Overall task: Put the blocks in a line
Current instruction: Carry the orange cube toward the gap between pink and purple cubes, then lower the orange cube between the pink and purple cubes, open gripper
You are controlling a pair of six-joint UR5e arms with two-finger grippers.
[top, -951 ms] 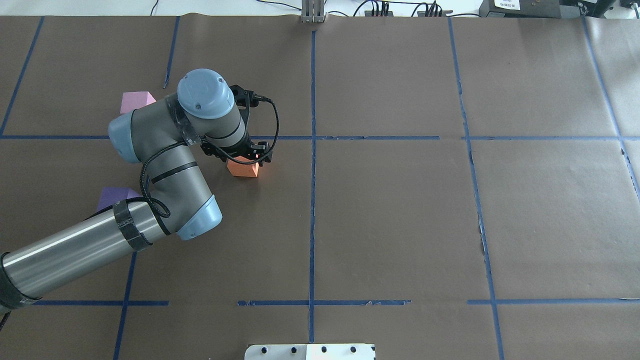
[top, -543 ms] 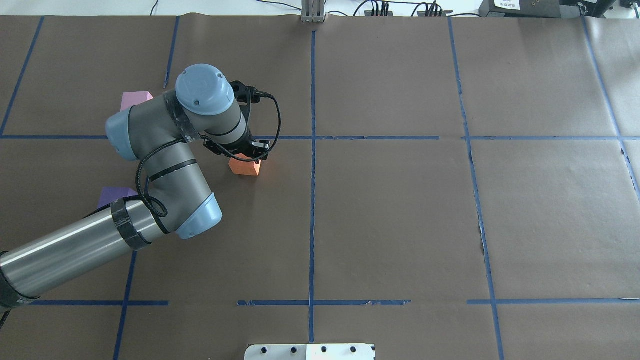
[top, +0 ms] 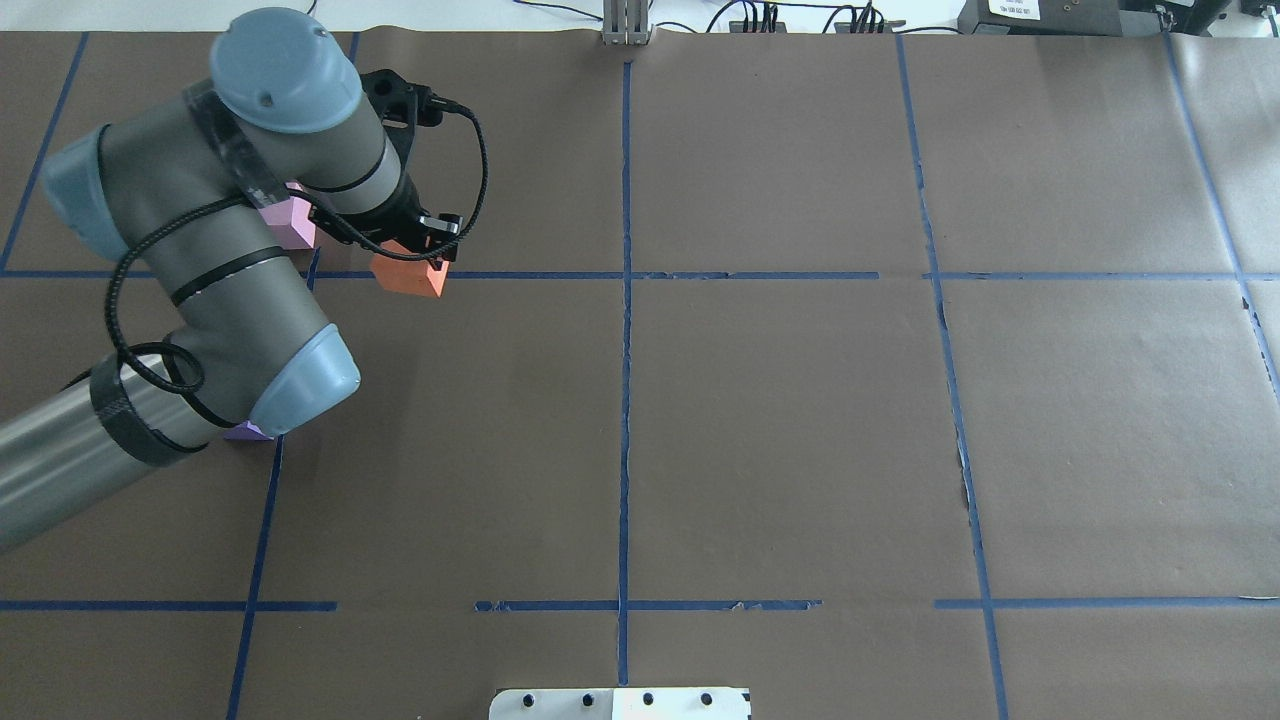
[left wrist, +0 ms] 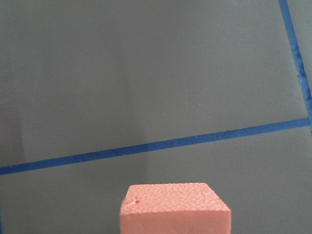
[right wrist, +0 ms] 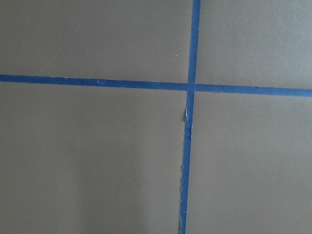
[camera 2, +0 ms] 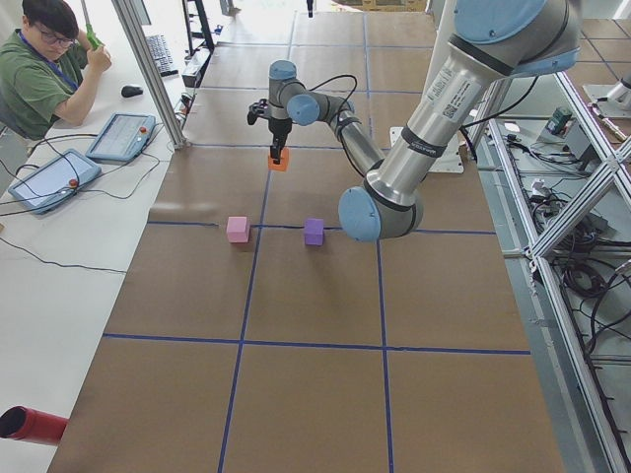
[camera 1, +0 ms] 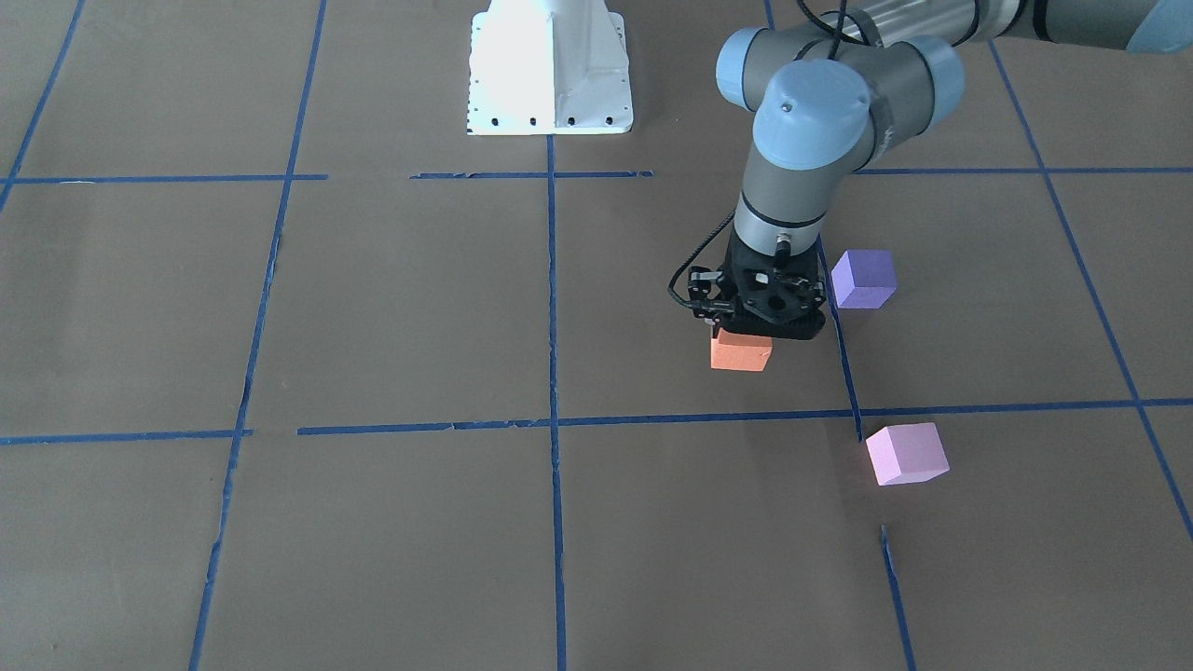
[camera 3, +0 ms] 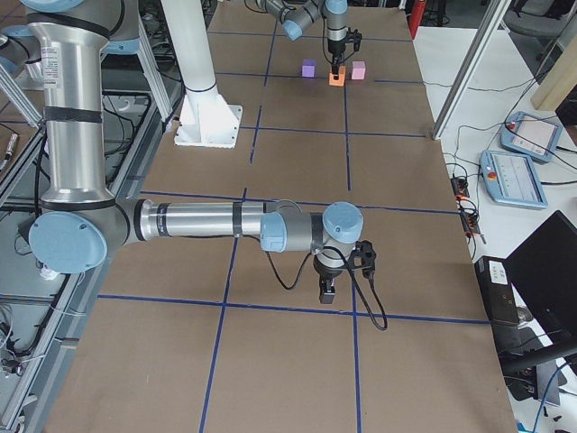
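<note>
My left gripper (top: 414, 254) is shut on the orange block (top: 408, 274) and holds it off the brown paper; the front-facing view shows the block (camera 1: 741, 352) under the gripper (camera 1: 747, 334), and the left wrist view shows it at the bottom edge (left wrist: 174, 208). The light pink block (camera 1: 906, 453) and the dark purple block (camera 1: 864, 278) stand on the table to the gripper's left side. In the overhead view my arm hides most of the pink block (top: 299, 224) and the purple block (top: 246, 432). My right gripper (camera 3: 326, 293) hangs low over a tape crossing; I cannot tell its state.
Blue tape lines (top: 624, 330) divide the brown paper into squares. The white robot base plate (camera 1: 550, 75) is at the near edge. An operator (camera 2: 44, 69) sits with tablets beyond the far table edge.
My left gripper has risen with the orange block, lifting it off the table, and has moved left and farther out, toward the pink block. My arm now covers more of the pink and purple blocks.
</note>
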